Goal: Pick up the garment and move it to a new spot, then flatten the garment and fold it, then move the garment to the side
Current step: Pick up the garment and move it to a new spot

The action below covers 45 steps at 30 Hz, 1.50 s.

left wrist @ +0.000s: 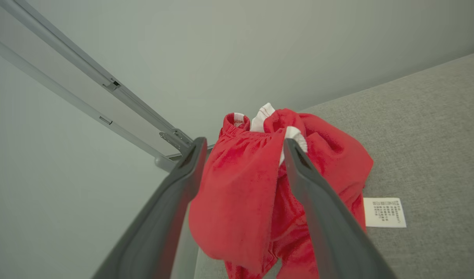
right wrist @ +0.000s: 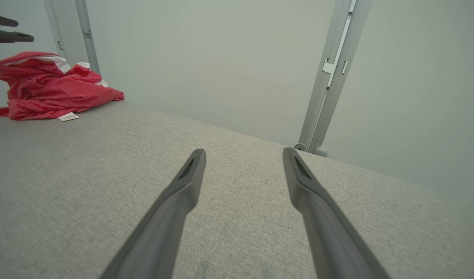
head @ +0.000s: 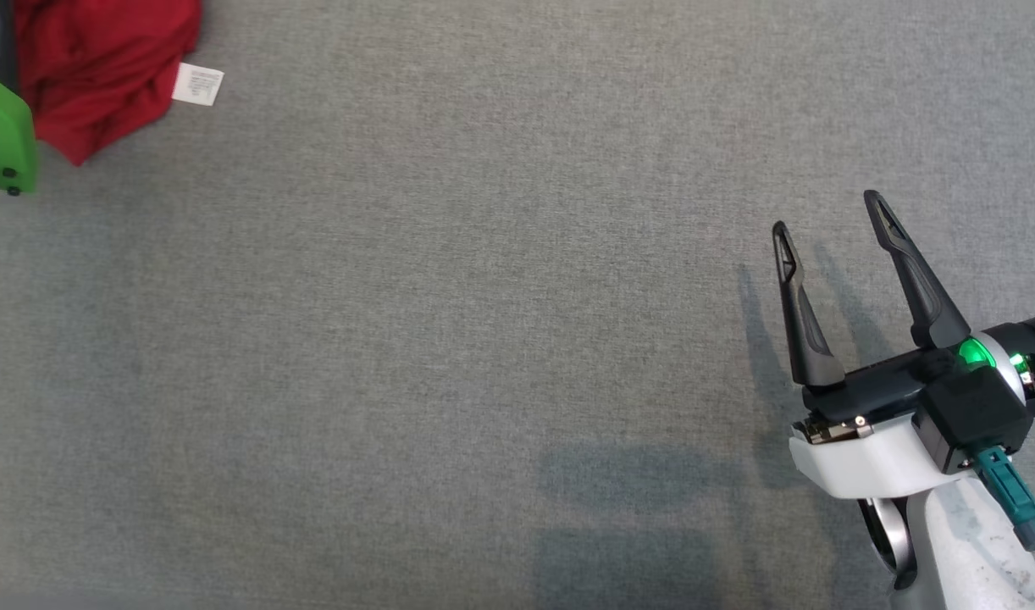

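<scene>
Two grippers are in play, and only one is near the work. Our left gripper (left wrist: 244,142) has its fingers spread wide and hangs just above the garment (left wrist: 237,201), a crumpled red heap with white trim. In the left wrist view the cloth sits dead ahead at 12 o'clock, framed between the two fingers. From the right wrist view the tips look clear of the fabric, so nothing is pinched.

Our right gripper (head: 827,213) is likewise spread and empty, low at 4 o'clock in the head view. The garment lies well apart from it toward 10 o'clock, across the grey cloth surface (head: 484,339).

We judge the left arm to be the one for the pick-up: a short descent and a close should do, while the right would have to cross the whole surface. The heap is bunched and cut by the frame edge in the head view, so we cannot read a true long axis; from the right wrist view it spreads wider than it stands. A white label (head: 198,85) lies flat on the surface at the heap's 3 o'clock side in the head view. We take the task to be at its first step, with the garment not yet lifted.
</scene>
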### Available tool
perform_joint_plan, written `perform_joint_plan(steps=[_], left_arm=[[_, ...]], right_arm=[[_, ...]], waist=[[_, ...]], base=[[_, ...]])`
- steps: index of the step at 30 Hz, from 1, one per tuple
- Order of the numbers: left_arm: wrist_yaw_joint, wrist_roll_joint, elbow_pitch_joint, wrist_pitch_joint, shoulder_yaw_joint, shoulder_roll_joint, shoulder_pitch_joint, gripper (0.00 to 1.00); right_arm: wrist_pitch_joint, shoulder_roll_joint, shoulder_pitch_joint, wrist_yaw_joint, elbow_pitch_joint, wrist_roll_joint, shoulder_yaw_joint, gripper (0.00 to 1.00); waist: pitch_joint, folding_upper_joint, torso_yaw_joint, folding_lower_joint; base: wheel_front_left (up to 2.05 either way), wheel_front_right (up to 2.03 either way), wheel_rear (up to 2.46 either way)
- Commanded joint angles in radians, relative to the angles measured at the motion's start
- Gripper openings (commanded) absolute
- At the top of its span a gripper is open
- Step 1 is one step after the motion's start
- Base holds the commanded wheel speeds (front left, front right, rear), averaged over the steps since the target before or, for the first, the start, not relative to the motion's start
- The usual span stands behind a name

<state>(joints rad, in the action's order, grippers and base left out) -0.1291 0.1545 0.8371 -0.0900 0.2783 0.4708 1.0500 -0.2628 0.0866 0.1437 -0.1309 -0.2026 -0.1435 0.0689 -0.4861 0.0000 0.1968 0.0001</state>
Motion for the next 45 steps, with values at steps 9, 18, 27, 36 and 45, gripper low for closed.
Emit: perform_joint_plan(steps=[9, 18, 27, 36, 45], left_arm=[[0.026, 0.040, 0.156, 0.005, -0.016, 0.049, 0.067, 1.00], [0.013, 0.055, 0.203, -0.029, 0.003, 0.033, 0.107, 0.00], [0.009, 0.084, 0.190, -0.077, -0.005, 0.043, 0.151, 0.00], [-0.001, 0.099, 0.060, -0.108, 0.101, 0.035, 0.174, 0.00], [-0.001, 0.269, -0.191, -0.108, 0.314, 0.060, 0.101, 0.00]], right_arm=[[-0.003, -0.004, 0.003, 0.000, -0.048, -0.015, -0.006, 1.00], [-0.003, -0.017, 0.021, 0.000, -0.019, 0.004, 0.016, 1.00], [-0.003, -0.031, 0.006, 0.000, 0.023, 0.041, 0.017, 1.00], [-0.003, -0.036, -0.039, 0.000, 0.056, 0.100, -0.005, 1.00], [-0.003, -0.036, -0.090, 0.000, 0.069, 0.145, -0.033, 1.00]], waist=[[-0.106, 0.0000, -0.070, -0.0001], [-0.058, 0.0000, -0.050, -0.0001], [0.097, 0.0000, -0.069, -0.0001], [0.260, 0.0000, -0.123, -0.0001], [0.360, 0.0000, -0.229, -0.0001]], base=[[0.00, 0.00, 0.00], [0.00, 0.00, 0.00], [0.00, 0.00, 0.00], [0.00, 0.00, 0.00], [0.00, 0.00, 0.00]])
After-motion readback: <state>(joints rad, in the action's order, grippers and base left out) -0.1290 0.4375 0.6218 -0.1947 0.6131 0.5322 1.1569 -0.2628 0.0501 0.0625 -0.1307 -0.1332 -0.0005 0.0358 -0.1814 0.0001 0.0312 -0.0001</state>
